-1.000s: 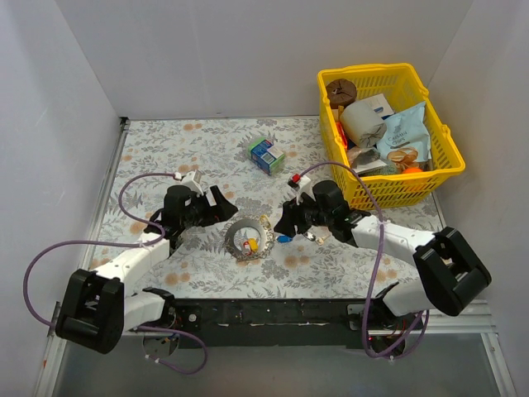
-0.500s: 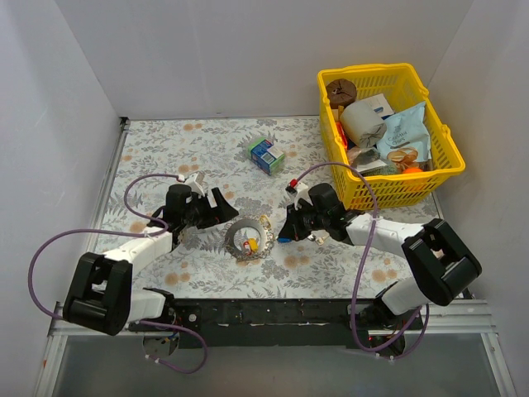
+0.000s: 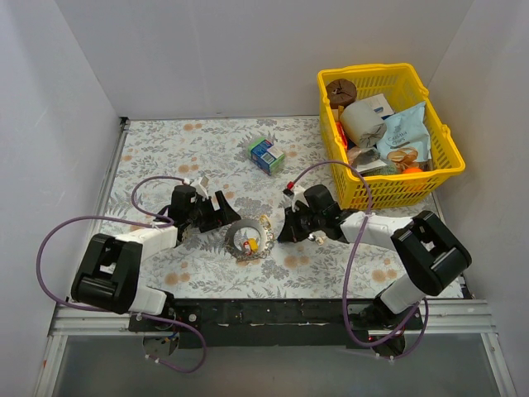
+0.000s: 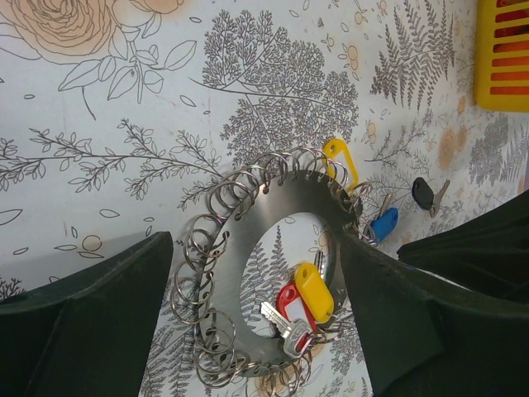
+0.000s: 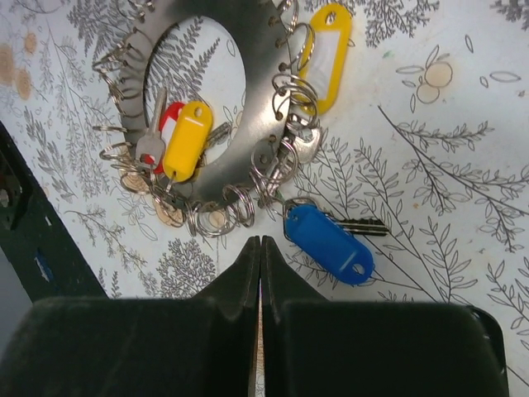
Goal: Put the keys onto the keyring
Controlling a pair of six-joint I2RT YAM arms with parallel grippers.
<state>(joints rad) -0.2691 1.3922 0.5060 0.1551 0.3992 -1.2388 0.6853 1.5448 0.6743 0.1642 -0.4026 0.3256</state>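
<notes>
- Overhead, the keyring [image 3: 236,236] lies flat on the table [image 3: 165,149], between the left gripper [image 3: 221,207] and the right gripper [image 3: 283,231], both low beside it.
- Left wrist: the jaws are spread wide on either side of the keyring [image 4: 281,207] and grip nothing. A yellow key [image 4: 314,289] and a red key [image 4: 289,302] lie in its hole, and a dark key [image 4: 422,193] lies apart.
- Right wrist: the jaws are pressed together and empty, with the tip just short of the blue key [image 5: 326,242] beside the rim. This key looks like the next one to go on: the jaws must part, then pinch its head.

Keyring [image 3: 236,235] flat on table [image 3: 165,149] — left hand [image 3: 223,213], right hand [image 3: 282,233] flanking.
</notes>
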